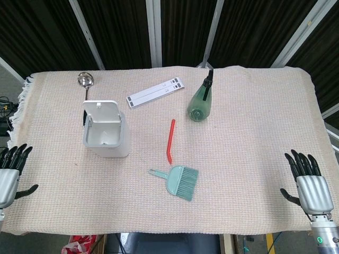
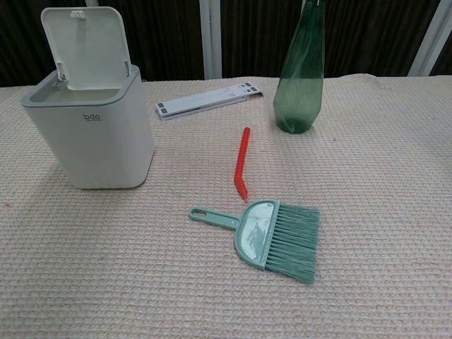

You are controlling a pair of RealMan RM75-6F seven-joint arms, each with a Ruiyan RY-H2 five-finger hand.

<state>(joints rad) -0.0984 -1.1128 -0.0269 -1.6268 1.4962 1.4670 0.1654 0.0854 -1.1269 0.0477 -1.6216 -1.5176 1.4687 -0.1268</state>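
Two hands rest at the near corners of the worktop, both with fingers spread and holding nothing: the left hand at the near left edge, the right hand at the near right. Neither shows in the chest view.

Between them, well apart from either and a little nearer the right hand, lies a small teal brush. Its thin handle with a hanging hole points toward the left hand, and its bristles fan toward the right hand. It looks light and stiff in the plastic back, soft in the bristles; I'd judge the handle or the smooth back the place to take hold, since the bristles would give under the fingers.

Just beyond the brush lies a red straw, bent at its near end, close to the brush but not touching it. It looks very light and easily crushed, so a gentle pinch at mid-length would suit.

Ahead of the left hand stands a white bin with its lid up. Beyond the bin lies a ladle. Farther out, toward the middle, a flat white strip lies and a green spray bottle stands.
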